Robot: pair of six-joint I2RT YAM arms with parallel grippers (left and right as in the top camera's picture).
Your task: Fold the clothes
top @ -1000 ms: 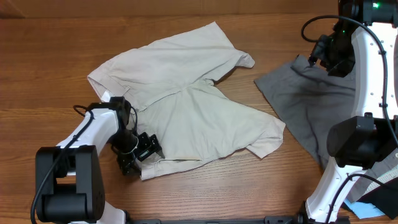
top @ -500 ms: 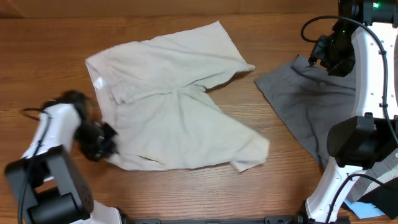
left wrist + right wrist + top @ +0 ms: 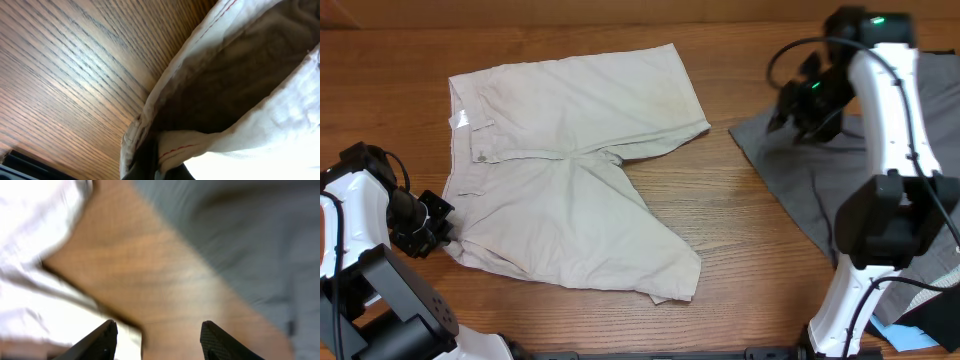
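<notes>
We are pinching the waistband corner of the shorts (image 3: pixel 570 150) in our left gripper (image 3: pixel 435 228), its jaws closed on the cloth. The shorts are lying spread out on the table (image 3: pixel 380 90), left of the grey garment (image 3: pixel 800 180). Our right gripper (image 3: pixel 157 327) is moving quickly, partly open and empty above the wood between them.

A grey garment (image 3: pixel 790 185) lay spread flat over the right side of the wooden desk (image 3: pixel 750 270), one corner pointing in toward the middle. At the near right edge, something pale blue (image 3: pixel 892 335) peeked out
</notes>
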